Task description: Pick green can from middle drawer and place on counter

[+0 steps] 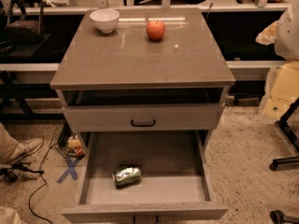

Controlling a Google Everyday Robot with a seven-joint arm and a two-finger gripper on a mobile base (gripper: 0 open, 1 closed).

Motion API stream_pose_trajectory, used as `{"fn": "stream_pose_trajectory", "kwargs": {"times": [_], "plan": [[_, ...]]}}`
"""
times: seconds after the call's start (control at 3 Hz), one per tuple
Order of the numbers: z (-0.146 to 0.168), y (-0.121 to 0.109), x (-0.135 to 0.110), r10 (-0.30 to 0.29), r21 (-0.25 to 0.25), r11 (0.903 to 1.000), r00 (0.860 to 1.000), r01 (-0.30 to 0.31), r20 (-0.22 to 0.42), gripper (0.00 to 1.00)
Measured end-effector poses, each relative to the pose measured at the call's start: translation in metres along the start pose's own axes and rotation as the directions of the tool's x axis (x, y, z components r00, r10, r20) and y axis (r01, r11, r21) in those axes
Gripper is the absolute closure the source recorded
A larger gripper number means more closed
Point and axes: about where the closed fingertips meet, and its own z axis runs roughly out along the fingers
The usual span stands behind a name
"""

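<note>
The green can (127,176) lies on its side on the floor of the open middle drawer (163,188), left of centre and towards the front. The drawer is pulled far out from the cabinet. The counter (140,59) is the glossy grey-brown top slab above it. My gripper is at the right edge of the camera view.
A white bowl (104,20) and a red apple (155,30) stand at the back of the counter. The upper drawer front with a black handle (143,122) is shut. A person's shoe (25,148), cables and a blue X mark (70,168) are at left. Chair legs (285,160) are at right.
</note>
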Motion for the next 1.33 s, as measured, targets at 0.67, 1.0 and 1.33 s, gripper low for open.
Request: {"fn": "stream_pose_trajectory", "kwargs": {"times": [0.67, 1.0, 1.33], "plan": [[0.019, 0.003, 0.004, 0.001, -0.028, 0.9996, 1.0, -0.001, 0.025, 0.0], [0.063, 0.019, 0.007, -0.004, -0.076, 0.997, 0.994, 0.012, 0.108, 0.0], [0.142, 0.053, -0.001, 0.039, -0.137, 0.9906, 0.969, -0.006, 0.244, 0.0]]}}
